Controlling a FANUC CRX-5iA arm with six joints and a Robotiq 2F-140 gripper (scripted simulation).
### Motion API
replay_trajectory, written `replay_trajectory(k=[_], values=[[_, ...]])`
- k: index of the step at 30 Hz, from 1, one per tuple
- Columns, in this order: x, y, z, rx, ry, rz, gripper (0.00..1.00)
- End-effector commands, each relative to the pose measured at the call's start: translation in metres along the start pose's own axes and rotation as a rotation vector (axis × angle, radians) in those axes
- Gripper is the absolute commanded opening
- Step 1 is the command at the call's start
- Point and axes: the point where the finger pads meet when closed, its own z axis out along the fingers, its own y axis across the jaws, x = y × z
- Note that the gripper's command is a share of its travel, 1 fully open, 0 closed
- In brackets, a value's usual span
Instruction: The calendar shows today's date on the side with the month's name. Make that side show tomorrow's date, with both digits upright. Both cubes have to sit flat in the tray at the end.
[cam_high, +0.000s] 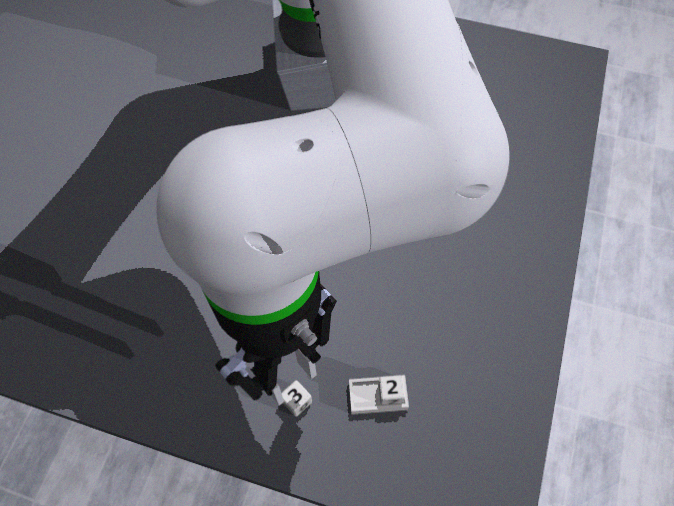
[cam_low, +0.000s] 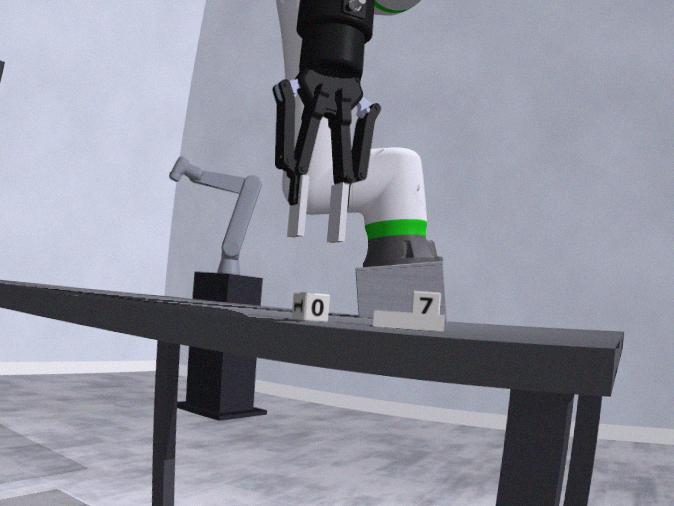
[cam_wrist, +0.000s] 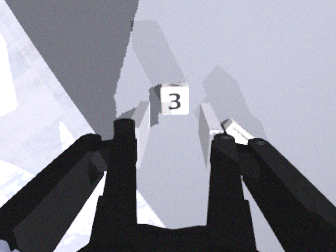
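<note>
A loose white cube (cam_high: 296, 398) (cam_low: 311, 307) (cam_wrist: 174, 100) sits on the table left of the tray, with 3 on top. The exterior view shows an upright 0 on one side and part of a dark mark on another. The tray (cam_high: 375, 410) (cam_low: 400, 320) holds the other cube (cam_high: 392, 387) (cam_low: 426, 303) in its right half, 2 on top and 7 towards the exterior camera. The tray's left half is empty. My gripper (cam_high: 295, 385) (cam_low: 316, 238) (cam_wrist: 174, 117) is open partway and empty, well above the loose cube, pointing down.
The tray stands a short way right of the loose cube in the top view. The table's front edge (cam_low: 413, 359) is close by. A grey arm (cam_low: 242, 217) on a dark pedestal (cam_low: 227, 291) stands in the background.
</note>
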Motion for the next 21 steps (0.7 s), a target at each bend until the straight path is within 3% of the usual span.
replay_trajectory(k=[1,21], values=[[0.0,0.0,0.002,0.0,0.0,0.0,0.35],[0.0,0.0,0.022,0.0,0.0,0.0,0.35]])
